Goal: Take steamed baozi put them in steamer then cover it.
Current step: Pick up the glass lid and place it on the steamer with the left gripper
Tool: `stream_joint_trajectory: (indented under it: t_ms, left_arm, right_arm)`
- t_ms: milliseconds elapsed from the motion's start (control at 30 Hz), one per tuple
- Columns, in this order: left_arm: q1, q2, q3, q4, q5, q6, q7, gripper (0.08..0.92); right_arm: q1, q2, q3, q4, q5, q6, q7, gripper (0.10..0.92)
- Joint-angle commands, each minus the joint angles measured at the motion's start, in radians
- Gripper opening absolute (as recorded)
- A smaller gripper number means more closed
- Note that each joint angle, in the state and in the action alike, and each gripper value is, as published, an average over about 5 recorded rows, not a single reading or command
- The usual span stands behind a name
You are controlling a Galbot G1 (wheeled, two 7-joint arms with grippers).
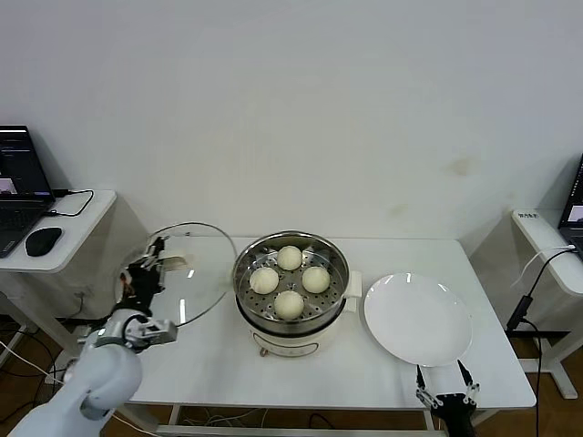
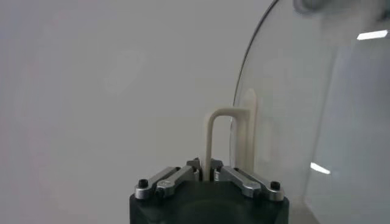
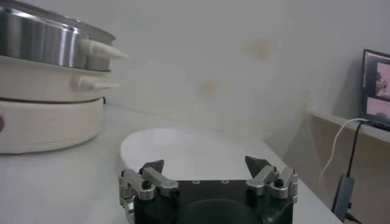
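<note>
Four baozi (image 1: 290,280) sit in the steamer (image 1: 291,289), which stands uncovered at the middle of the table (image 1: 209,355). The cover (image 1: 187,273) is off it, to the steamer's left, held tilted on edge above the table by the left gripper (image 1: 153,259). In the left wrist view that gripper (image 2: 209,176) has its fingers (image 2: 239,179) closed tight on the cover's (image 2: 304,109) cream bar handle (image 2: 226,137), the glass standing just beyond. A white plate (image 1: 418,319) lies just to the right of the steamer. The right gripper (image 1: 446,393) waits low at the table's near edge, just before the plate; the right wrist view shows it (image 3: 206,165) with jaws spread wide and holding nothing, the plate (image 3: 183,146) ahead of it and the steamer (image 3: 49,91) off to one side.
</note>
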Motion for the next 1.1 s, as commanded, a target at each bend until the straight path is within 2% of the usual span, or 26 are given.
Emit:
stream_joint_trajectory:
  t_ms: [33,200,633,1100]
  left_arm:
    - [-0.271,-0.126,0.324,-0.008,0.112,0.138,0.085,0.152]
    - [-0.315,-0.225,0.372,0.033,0.202,0.14,0.164,0.152]
    - [-0.371,-0.406,0.433,0.187,0.368,0.139,0.233,0.152]
    - [-0.399,-0.487,0.444,0.312,0.466,0.139,0.276,0.152]
  right_arm:
    - [0.019,0.024,-0.005,-0.001,-0.076,-0.002,0.027,0.823]
    - [0.017,0.042,-0.004,-0.002,-0.107,0.001,0.039,0.823]
    - [0.011,0.049,-0.002,-0.016,-0.125,0.009,0.05,0.823]
    - [0.013,0.05,-0.013,-0.042,-0.132,0.02,0.051,0.823]
